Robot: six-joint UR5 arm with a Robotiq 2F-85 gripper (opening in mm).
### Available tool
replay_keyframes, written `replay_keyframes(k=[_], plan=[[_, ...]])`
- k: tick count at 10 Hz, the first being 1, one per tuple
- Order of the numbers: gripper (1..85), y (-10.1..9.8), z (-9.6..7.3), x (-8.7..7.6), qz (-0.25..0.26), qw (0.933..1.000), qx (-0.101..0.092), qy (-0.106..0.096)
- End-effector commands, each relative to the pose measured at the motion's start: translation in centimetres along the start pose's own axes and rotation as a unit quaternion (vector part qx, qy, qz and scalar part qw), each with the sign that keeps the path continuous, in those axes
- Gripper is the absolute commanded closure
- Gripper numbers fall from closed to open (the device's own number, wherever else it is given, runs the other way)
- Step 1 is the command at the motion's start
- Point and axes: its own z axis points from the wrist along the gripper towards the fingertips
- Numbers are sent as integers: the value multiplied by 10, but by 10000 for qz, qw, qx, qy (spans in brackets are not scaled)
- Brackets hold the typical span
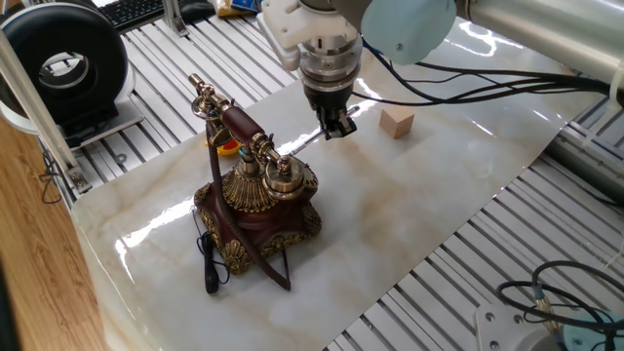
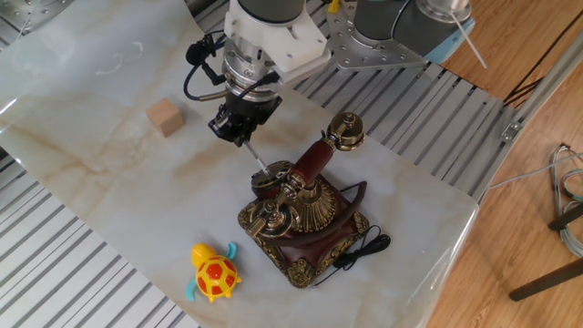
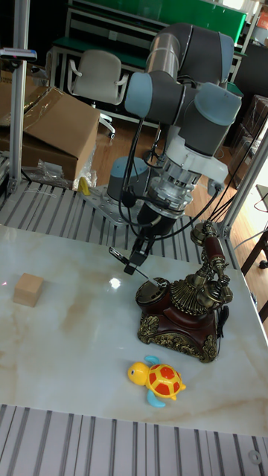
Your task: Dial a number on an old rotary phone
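Note:
The old rotary phone (image 1: pixel 258 200) (image 2: pixel 305 214) (image 3: pixel 182 309) stands on the marble sheet, dark red-brown with gold trim. Its handset (image 1: pixel 239 122) (image 2: pixel 310 162) rests in the brass cradle, and a black cord (image 1: pixel 209 263) lies at its base. My gripper (image 1: pixel 334 125) (image 2: pixel 239 128) (image 3: pixel 138 264) hovers just beside the phone's dial side, shut on a thin pale stick (image 2: pixel 255 155). The stick slants down from the fingers, and its tip reaches the dial face (image 2: pixel 271 178).
A small wooden block (image 1: pixel 397 122) (image 2: pixel 165 117) (image 3: pixel 28 289) sits beyond the gripper. A yellow and orange toy turtle (image 2: pixel 214 272) (image 3: pixel 160 381) lies on the other side of the phone. Slatted metal (image 1: pixel 468 263) surrounds the sheet, with loose cables (image 1: pixel 556 292) at one corner.

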Motion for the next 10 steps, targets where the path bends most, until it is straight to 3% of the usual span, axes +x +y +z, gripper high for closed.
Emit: replay_keyframes(k=[1,10], plan=[[843,5,3,-10,102,9999,-41,-49],[843,3,7,-11,70,10000,23,-48]])
